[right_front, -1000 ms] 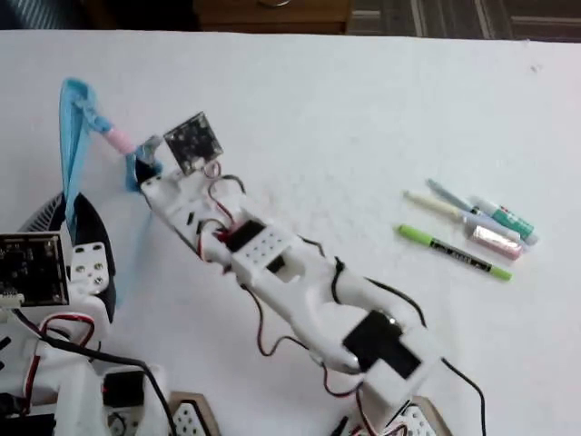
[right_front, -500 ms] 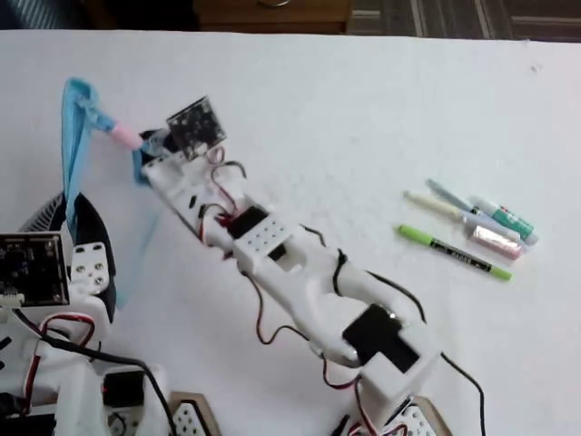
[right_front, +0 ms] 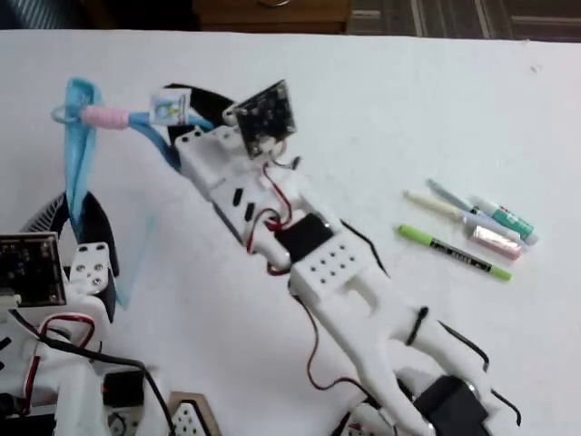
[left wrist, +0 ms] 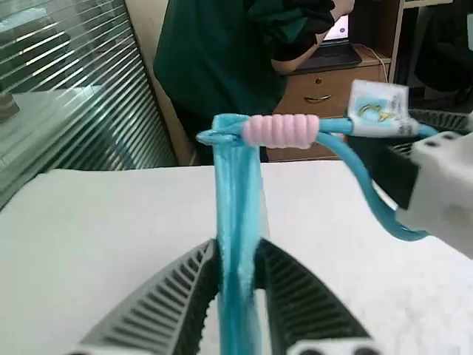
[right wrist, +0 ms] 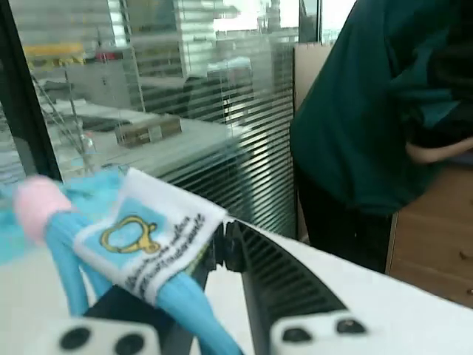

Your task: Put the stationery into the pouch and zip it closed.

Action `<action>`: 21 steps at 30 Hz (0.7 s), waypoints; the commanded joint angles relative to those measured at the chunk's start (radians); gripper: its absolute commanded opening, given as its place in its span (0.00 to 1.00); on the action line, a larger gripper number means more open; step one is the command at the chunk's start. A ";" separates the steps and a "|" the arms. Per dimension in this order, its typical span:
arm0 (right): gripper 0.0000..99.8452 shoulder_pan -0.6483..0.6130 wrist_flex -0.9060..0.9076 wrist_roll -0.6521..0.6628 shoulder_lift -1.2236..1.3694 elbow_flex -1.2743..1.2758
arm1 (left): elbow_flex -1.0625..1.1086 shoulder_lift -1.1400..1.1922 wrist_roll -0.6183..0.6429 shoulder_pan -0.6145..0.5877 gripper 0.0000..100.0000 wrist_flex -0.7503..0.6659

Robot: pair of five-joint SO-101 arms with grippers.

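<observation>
The thin blue pouch (right_front: 77, 154) hangs on edge at the table's left, pinched in my left gripper (right_front: 73, 218), which is shut on its fabric (left wrist: 238, 222). A blue pull cord with a pink wrap (right_front: 104, 116) and a white tag (right_front: 170, 106) runs from the pouch's top corner. My right gripper (right_front: 182, 113) is shut on that cord beside the tag (right wrist: 148, 233). The stationery lies at the right: a green pen (right_front: 452, 252), a pale yellow pen (right_front: 436, 205), a teal marker (right_front: 504, 218) and a pink stick (right_front: 495, 240).
The right arm (right_front: 327, 263) stretches diagonally across the middle of the table. The left arm's base (right_front: 54, 363) stands at the near left. A person in dark green stands beyond the table's far edge (left wrist: 222, 66), not touching anything.
The right gripper has swung toward the far side and to the right, pulling the cord taut sideways from the pouch's top. The white tag now shows. The left gripper held still.
</observation>
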 commanded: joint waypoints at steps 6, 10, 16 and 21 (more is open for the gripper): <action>0.02 0.033 0.019 0.130 -0.062 -0.115 | -0.124 0.002 0.160 -0.002 0.20 0.092; 0.02 0.028 0.104 0.167 -0.041 -0.232 | -0.206 0.002 0.189 -0.002 0.22 0.160; 0.02 0.028 0.211 0.167 -0.016 -0.364 | -0.431 0.004 0.204 -0.002 0.22 0.253; 0.02 0.031 0.265 0.166 -0.036 -0.388 | -0.532 0.008 0.209 -0.151 0.22 0.222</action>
